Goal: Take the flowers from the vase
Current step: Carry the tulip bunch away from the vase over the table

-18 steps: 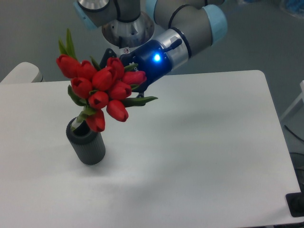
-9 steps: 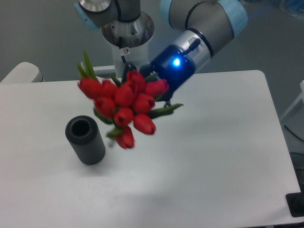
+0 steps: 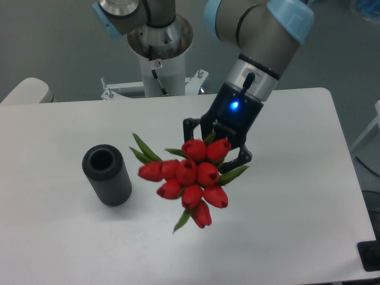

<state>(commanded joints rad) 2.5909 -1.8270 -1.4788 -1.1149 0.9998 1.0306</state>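
The flowers (image 3: 189,178), a bunch of red tulip buds with green leaves, hang in the air over the middle of the table, clear of the vase. My gripper (image 3: 215,148) is shut on the bunch from behind, its black fingers showing on either side of the upper buds. The vase (image 3: 107,175), a dark grey ribbed cylinder, stands upright and empty at the table's left, well apart from the flowers. The stems are hidden behind the buds.
The white table (image 3: 285,202) stretches to the right and front. The arm's base column (image 3: 159,53) stands behind the table's far edge. A pale rounded object (image 3: 27,91) sits at the far left.
The flowers came out of the vase and travelled right and down toward the table's middle, carried by the gripper. The vase stayed in place, now empty.
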